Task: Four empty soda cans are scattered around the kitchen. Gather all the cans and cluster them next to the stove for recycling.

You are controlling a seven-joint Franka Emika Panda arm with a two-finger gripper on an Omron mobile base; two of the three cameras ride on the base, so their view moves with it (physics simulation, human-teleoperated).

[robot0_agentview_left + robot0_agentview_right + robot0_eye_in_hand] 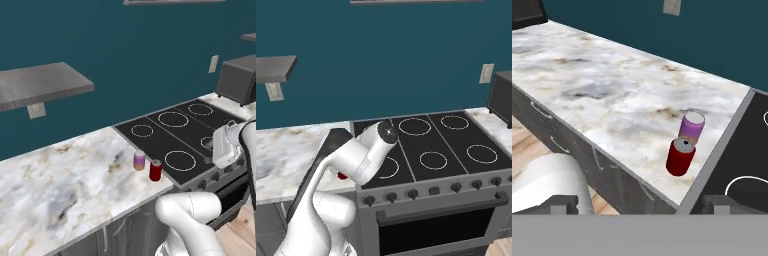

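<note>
Two soda cans stand upright, close together, on the marble counter (65,180) right by the stove's (172,137) left edge. The purple-magenta can (139,160) has a silver top; the red can (155,170) stands just in front of it, nearer the counter's front edge. In the hand view the purple can (691,127) and the red can (681,156) sit a good way ahead of my gripper (641,205), which is open with nothing between its fingers. The right base view shows a sliver of the red can (342,176) behind my arm.
A dark boxy appliance (237,80) sits on the counter right of the stove. A grey shelf (40,85) hangs on the teal wall at the left. Oven knobs (412,194) line the stove front. Wooden floor (532,145) lies below the counter edge.
</note>
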